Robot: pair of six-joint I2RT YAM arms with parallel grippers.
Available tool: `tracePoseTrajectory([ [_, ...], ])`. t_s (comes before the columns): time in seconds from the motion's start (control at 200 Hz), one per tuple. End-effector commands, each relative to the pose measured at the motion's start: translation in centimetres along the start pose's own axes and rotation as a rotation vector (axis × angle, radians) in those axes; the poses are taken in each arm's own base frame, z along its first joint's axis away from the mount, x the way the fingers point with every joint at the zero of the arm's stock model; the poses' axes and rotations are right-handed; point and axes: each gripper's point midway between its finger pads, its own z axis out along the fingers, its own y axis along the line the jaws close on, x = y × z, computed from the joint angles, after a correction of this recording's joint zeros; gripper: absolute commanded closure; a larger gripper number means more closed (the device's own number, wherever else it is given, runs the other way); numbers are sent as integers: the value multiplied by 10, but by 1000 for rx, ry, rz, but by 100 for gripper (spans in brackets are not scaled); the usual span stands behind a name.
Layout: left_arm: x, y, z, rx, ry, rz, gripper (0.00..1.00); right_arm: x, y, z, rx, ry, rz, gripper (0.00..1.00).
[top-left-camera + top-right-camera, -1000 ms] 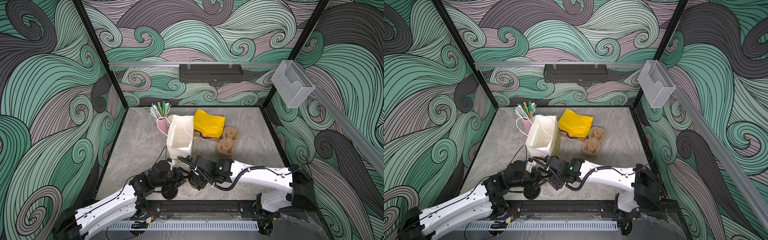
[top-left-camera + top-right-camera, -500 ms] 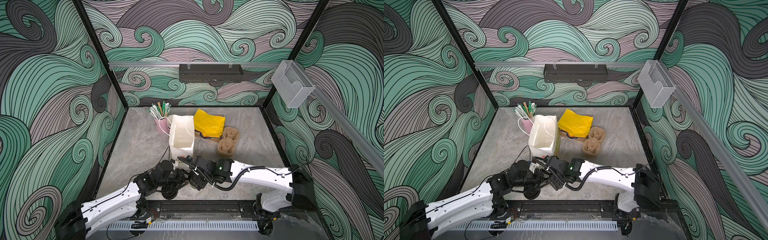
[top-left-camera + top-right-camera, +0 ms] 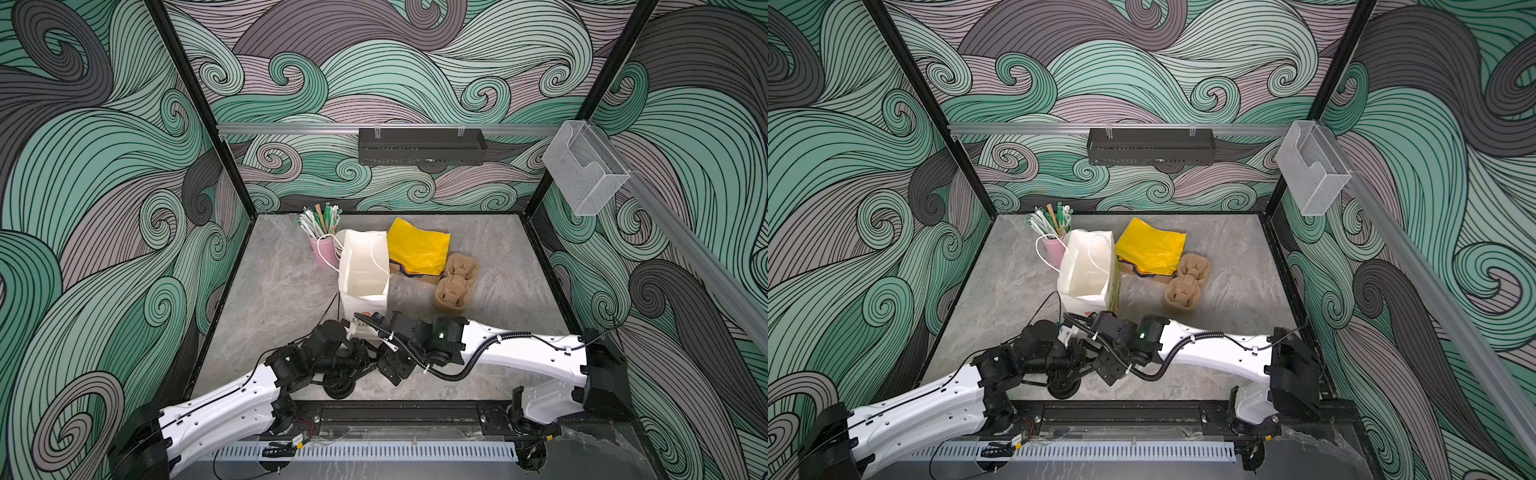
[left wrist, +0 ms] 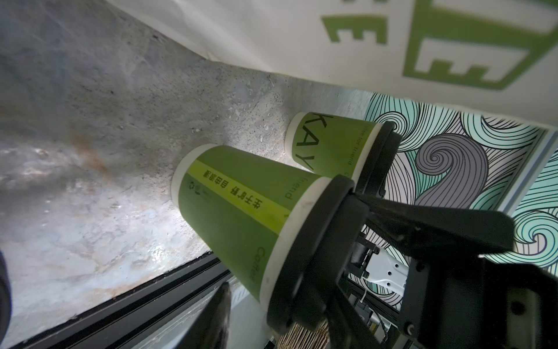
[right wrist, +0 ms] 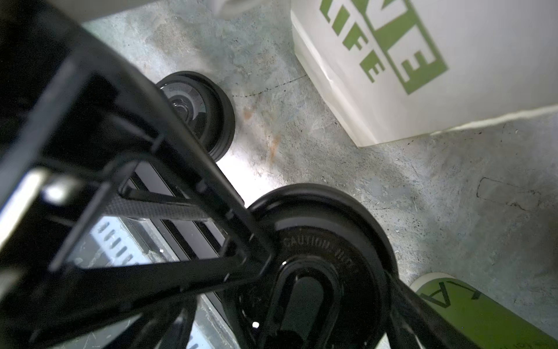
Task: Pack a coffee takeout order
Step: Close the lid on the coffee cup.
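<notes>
Pink cup (image 3: 323,252) holds straws (image 3: 319,219), likely wrapped; lidded green cups (image 4: 238,211) outside bag (image 3: 362,276)

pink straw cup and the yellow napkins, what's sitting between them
The open white paper bag stands between the pink straw cup and the yellow napkins, seen in both top views.
</notes>
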Motion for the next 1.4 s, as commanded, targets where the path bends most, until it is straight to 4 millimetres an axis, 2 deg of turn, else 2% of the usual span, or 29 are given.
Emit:
tracePoseTrajectory([
  [0.0, 2, 31, 1, -130, 5, -32, 51, 1, -2, -15, 1, 9, 28, 6],
  [0.175, 2, 32, 2, -131, 5, -37, 51, -18, -4, -43, 1, -84, 52, 6],
  [0.325, 1, 32, 3, -135, 6, -36, 51, -24, -11, -66, 2, -143, 114, 8],
  [0.43, 1, 31, 3, -133, 5, -37, 51, -11, -24, -79, 41, -139, 246, 14],
  [0.58, 1, 30, 4, -127, 4, -36, 51, 30, -37, -89, 59, -89, 531, 37],
  [0.66, 0, 29, 3, -125, 1, -35, 51, 49, -37, -85, 28, -83, 673, 54],
  [0.755, 1, 29, 3, -128, 1, -35, 51, 59, -34, -77, -19, -98, 767, 60],
  [0.86, 1, 30, 3, -131, 0, -36, 51, 63, -33, -68, -41, -97, 786, 61],
  [1.256, 0, 27, 2, -136, -5, -33, 51, 49, -7, -38, -141, -43, 745, 63],
  [1.396, 0, 28, 3, -142, -3, -32, 51, 49, -7, -31, -134, -29, 737, 64],
])
